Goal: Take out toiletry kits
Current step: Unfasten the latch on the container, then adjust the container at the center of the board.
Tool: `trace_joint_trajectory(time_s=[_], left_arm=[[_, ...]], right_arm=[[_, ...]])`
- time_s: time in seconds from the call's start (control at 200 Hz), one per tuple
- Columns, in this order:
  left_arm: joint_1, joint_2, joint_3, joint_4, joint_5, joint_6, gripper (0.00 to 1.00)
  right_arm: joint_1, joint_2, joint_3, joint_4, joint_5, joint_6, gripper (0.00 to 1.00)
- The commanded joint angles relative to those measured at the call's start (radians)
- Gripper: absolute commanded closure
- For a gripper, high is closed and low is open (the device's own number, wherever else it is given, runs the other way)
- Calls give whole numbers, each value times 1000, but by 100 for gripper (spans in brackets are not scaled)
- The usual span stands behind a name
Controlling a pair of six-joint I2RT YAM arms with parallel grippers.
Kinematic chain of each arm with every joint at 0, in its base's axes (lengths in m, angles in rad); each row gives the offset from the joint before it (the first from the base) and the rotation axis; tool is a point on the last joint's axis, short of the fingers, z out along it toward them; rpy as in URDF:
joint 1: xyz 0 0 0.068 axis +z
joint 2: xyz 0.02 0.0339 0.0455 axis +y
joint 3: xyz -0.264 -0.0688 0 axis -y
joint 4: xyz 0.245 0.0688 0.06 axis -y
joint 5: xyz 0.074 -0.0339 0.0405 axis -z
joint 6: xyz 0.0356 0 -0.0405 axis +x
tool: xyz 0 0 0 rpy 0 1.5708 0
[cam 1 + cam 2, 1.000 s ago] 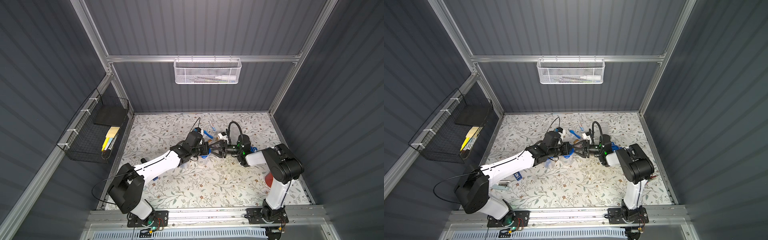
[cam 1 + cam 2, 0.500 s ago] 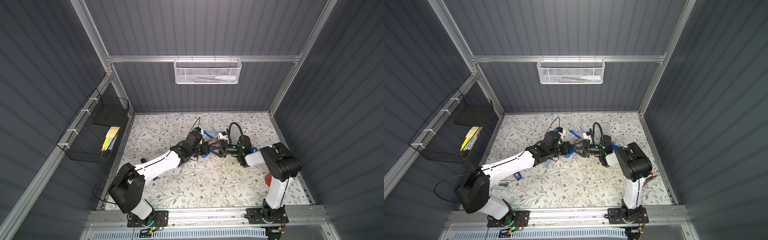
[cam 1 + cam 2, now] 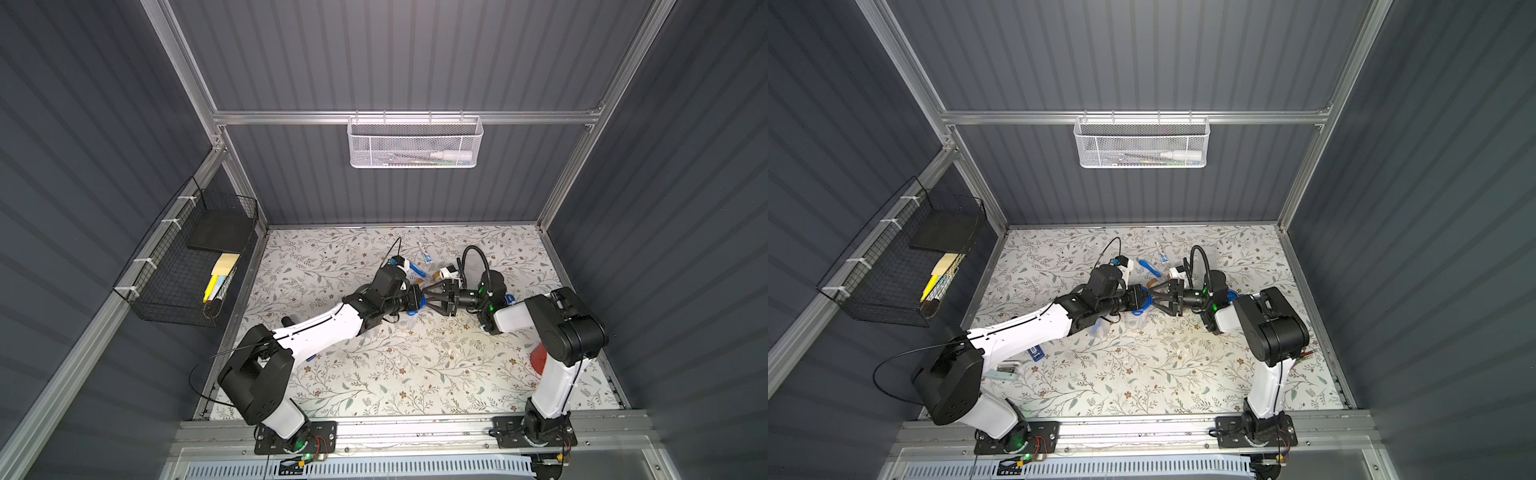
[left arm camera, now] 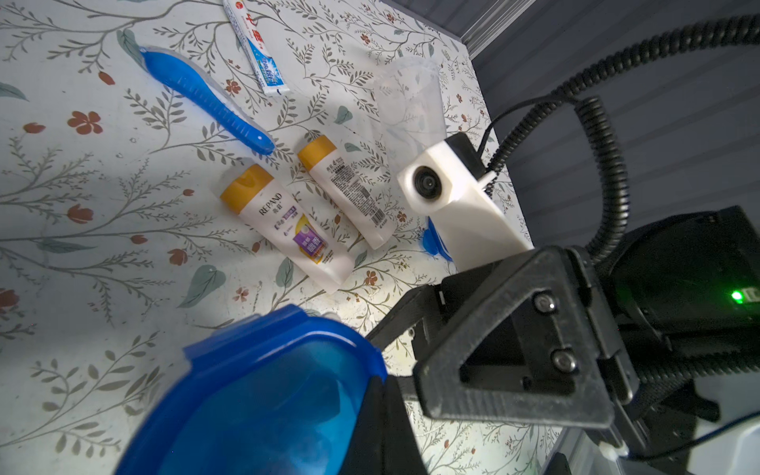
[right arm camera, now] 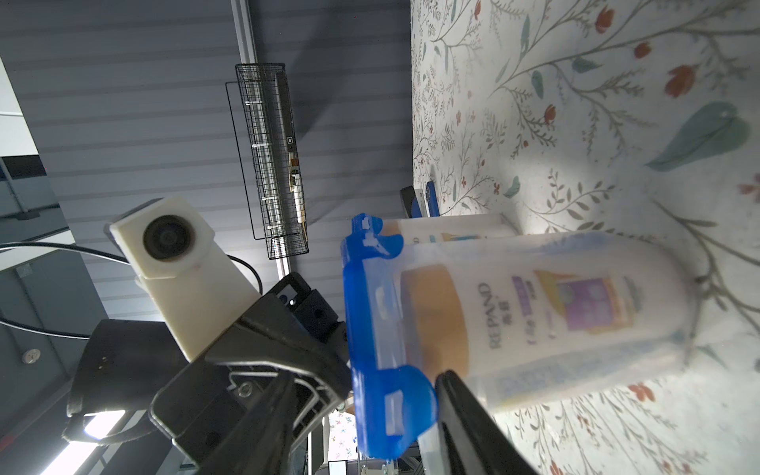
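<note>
Cream bottle [image 5: 555,325] blurred inside jar [image 5: 658,263], second bottle [image 5: 452,230] partly hidden behind

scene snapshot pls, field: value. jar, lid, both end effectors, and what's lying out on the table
jar: clear, upright on table, blue lid on
inside: cream bottle, tan cap
left end effector: shut, at lid edge
right end effector: jaws either side of lid edge; grip unclear
out on table: two cream bottles, blue toothbrush, toothpaste tube
</note>
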Motion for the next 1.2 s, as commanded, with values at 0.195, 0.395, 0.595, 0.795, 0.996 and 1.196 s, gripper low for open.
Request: trace_joint_trajectory(time_s=[0.195, 0.395, 0.595, 0.795, 0.996, 1.196], left_arm=[[15, 80, -151, -459, -59, -14, 100], [16, 91, -155, -446, -50, -11, 100], [15, 99, -177, -425, -42, -17, 100], [16, 104, -202, -394, -27, -32, 100], [16, 122, -185, -389, -22, -34, 100], [16, 94, -136, -434, -35, -17, 100]], right_arm=[[-25, -126, 44, 215, -39, 40, 44], [-35, -157, 44, 204, -39, 42, 44], [-47, -177, 38, 188, -40, 35, 43], [-51, -195, 40, 108, -49, -20, 44], [-51, -194, 26, 78, -47, -47, 44], [-50, -260, 43, -192, -40, -221, 44]])
